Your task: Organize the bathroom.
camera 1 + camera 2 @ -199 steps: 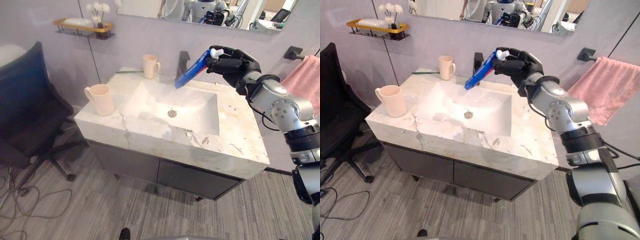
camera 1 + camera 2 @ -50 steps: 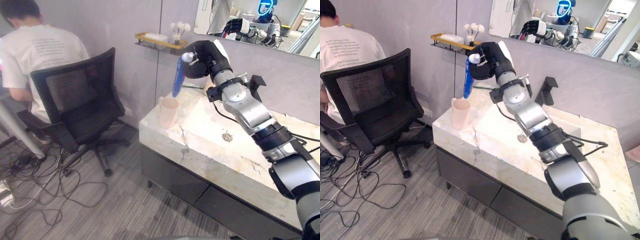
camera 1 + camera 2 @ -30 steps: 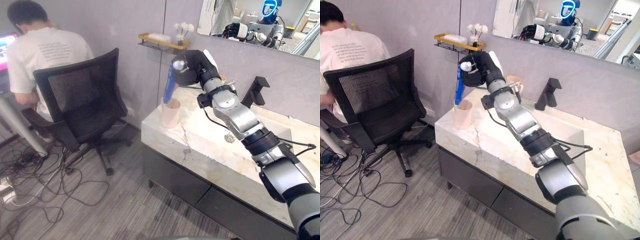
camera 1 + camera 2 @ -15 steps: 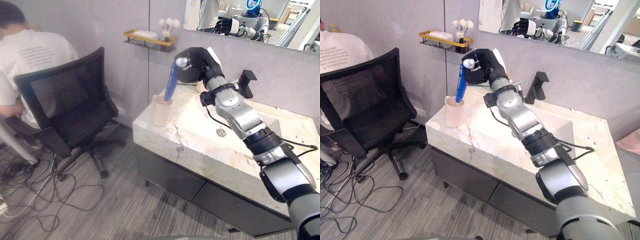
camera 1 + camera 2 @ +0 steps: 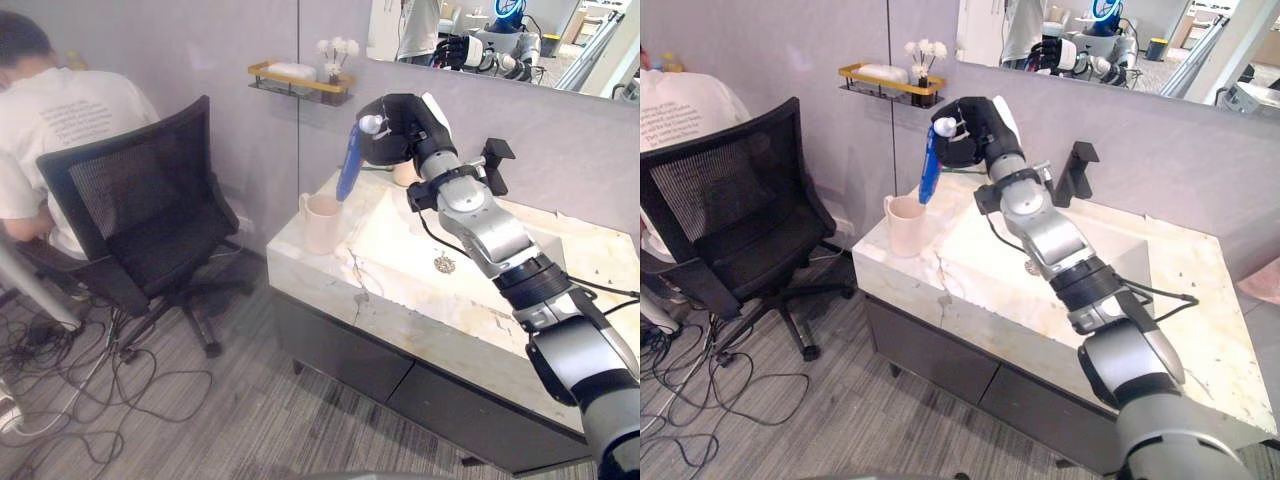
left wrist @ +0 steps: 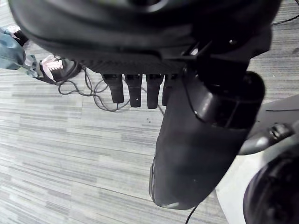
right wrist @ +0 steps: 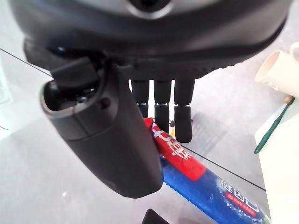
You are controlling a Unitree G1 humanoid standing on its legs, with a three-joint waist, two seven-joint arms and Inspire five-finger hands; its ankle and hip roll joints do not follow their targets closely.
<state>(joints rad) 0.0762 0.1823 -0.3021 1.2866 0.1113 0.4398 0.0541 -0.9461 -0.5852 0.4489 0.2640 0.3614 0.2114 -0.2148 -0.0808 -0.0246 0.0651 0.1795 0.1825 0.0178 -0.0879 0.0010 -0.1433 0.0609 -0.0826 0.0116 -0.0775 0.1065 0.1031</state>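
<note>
Blue toothpaste tube (image 5: pixel 348 164) with a white cap hangs nearly upright in the left eye view, cap up, crimped tail down, just above the pale pink ceramic mug (image 5: pixel 321 222) at the corner of the white marble vanity counter (image 5: pixel 400 300); the right hand (image 5: pixel 398 130) clenches its capped end. A person (image 5: pixel 45 120) sits behind a black mesh office chair (image 5: pixel 140 215). In the right wrist view, thumb and fingers (image 7: pixel 162 105) pinch the tube's red-banded part. In the left wrist view, the left hand (image 6: pixel 140 86) hangs relaxed over grey plank flooring (image 6: pixel 60 154).
</note>
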